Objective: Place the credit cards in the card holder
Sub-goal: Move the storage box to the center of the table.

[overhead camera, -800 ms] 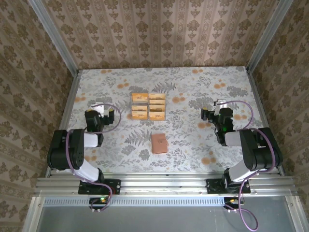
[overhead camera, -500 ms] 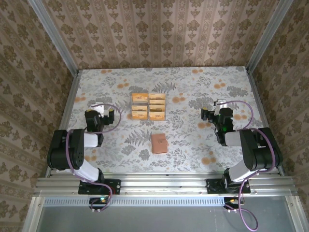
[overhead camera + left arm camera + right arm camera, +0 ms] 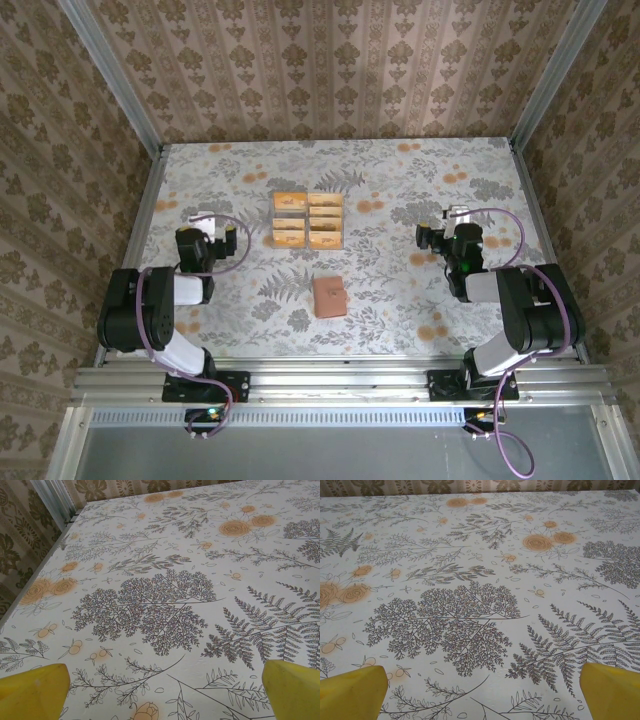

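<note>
The credit cards are lying in two columns in a clear tray, their long axes running from 9 to 3 o'clock. The card holder is lying apart at 6 o'clock of them, its long axis running nearly 12 to 6. The left gripper at 9 o'clock and the right gripper at 3 o'clock are both gaping wide, holding nothing.

Top camera high above near edge, looking down over whole table. Both wrist cameras low, close, facing forward across same floral table surface.
</note>
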